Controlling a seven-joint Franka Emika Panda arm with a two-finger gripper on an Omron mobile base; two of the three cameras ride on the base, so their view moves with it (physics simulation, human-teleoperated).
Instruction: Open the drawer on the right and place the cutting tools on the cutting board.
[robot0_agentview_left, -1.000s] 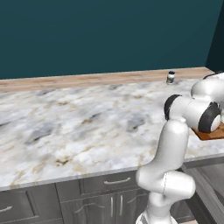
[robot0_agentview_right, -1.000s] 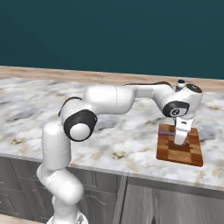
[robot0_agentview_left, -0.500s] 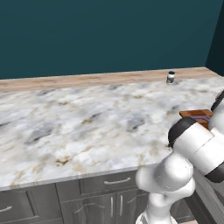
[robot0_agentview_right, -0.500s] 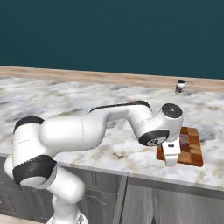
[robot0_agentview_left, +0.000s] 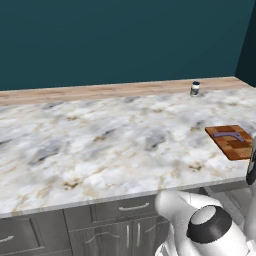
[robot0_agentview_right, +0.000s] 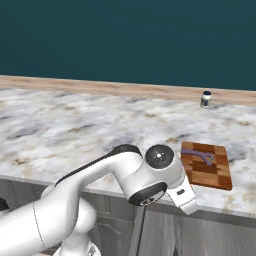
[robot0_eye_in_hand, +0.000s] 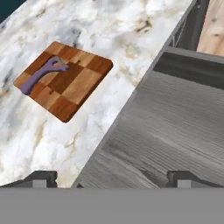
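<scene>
**Kid:** What is closest to the gripper (robot0_eye_in_hand: 112, 177)?

**Helper:** The drawer (robot0_eye_in_hand: 175, 127). It is pulled out from under the front edge of the tabletop (robot0_agentview_left: 100, 145), at the right end. We look down into its light grey inside. I cannot see any tool lying in the part that shows. The gripper is spread wide, with nothing between its two tips.

**Kid:** Will the drawer be hard to move?

**Helper:** I think it is stiff and a bit heavy, but it should slide. A push or pull on the flat front would move it.

**Kid:** And past the drawer?

**Helper:** The board (robot0_agentview_right: 206, 165) lies flat near the front right corner of the tabletop. One purple tool (robot0_eye_in_hand: 41, 74) lies on it, on its far half in the right base view.

**Kid:** How would a tool like that feel?

**Helper:** Light, hard and thin, I guess. It lies flat, so it could slip away. Pinching across the slim middle looks best, not the forked end.

**Kid:** Anything farther back?

**Helper:** A small jar (robot0_agentview_left: 195, 88) with a dark cap, near the back edge. It is not a cutting tool.
</scene>
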